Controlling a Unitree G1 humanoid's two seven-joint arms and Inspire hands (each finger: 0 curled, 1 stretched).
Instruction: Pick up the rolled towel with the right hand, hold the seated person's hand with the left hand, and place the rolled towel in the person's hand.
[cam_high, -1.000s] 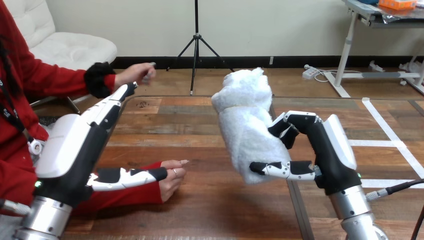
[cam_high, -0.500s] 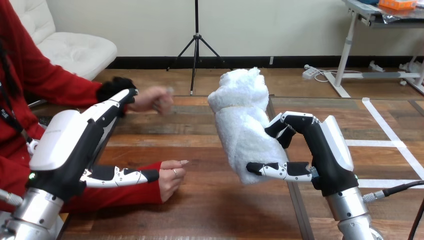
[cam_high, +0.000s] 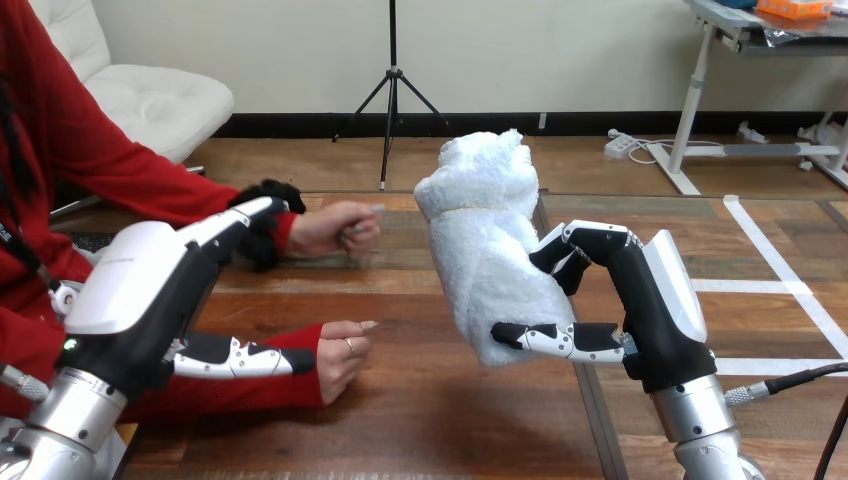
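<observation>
Towel: white fluffy rolled towel (cam_high: 485, 240), upright, lifted clear of the brown wooden table (cam_high: 420, 420).
Right hand (cam_high: 645, 300): just right of the towel, fingers and thumb clasped round its lower half.
Left hand (cam_high: 140, 280): well left of the towel, fingers straight, grasping nothing.
Person's near hand (cam_high: 340, 358): left of the towel and lower, loosely curled on the table, its red-sleeved wrist under the left hand's thumb; contact cannot be told.
Person's far hand (cam_high: 335, 228): near the towel's left, fisted, beyond the left hand's fingertips.
</observation>
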